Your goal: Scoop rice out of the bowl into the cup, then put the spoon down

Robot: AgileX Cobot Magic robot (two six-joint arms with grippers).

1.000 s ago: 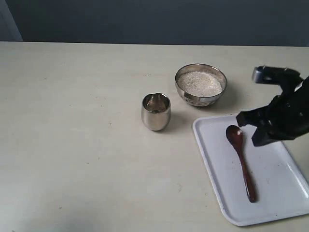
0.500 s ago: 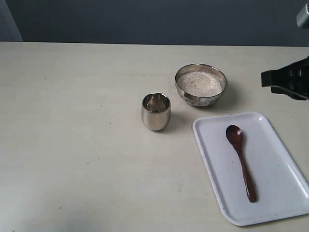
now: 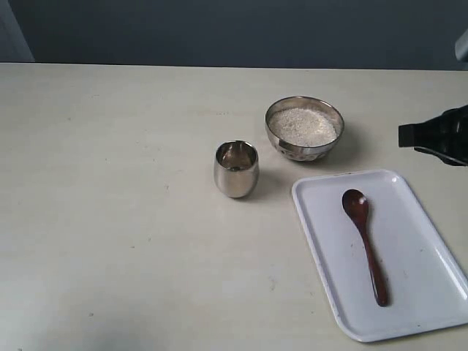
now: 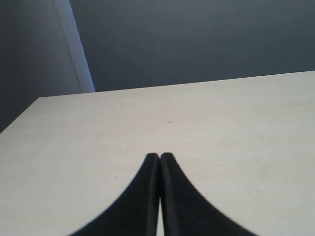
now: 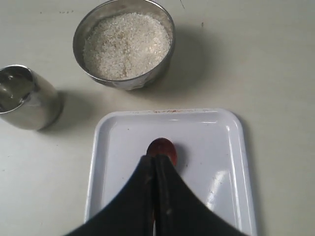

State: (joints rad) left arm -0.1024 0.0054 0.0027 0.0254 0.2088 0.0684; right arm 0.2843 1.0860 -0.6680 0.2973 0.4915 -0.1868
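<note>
The dark wooden spoon (image 3: 365, 241) lies loose on the white tray (image 3: 322, 219), head toward the bowl. The steel bowl (image 3: 330, 143) holds white rice (image 3: 303, 126). The small steel cup (image 3: 236, 169) stands upright to the bowl's left. My right gripper (image 3: 401, 136) hangs shut and empty at the right edge, above and clear of the tray. In the right wrist view its gripper (image 5: 154, 157) is shut over the spoon (image 5: 165, 148), with the rice (image 5: 127, 45), bowl (image 5: 129, 84) and cup (image 5: 24, 98) beyond. My left gripper (image 4: 159, 156) is shut over bare table.
The tray (image 5: 211, 147) sits at the table's front right, close to the bowl. A pale table (image 3: 110, 205) stretches left of the cup. A dark wall runs behind the table's far edge.
My right gripper has lifted away from over the tray to the right edge of the view, then held nearly still. The spoon, cup and bowl have not moved.
</note>
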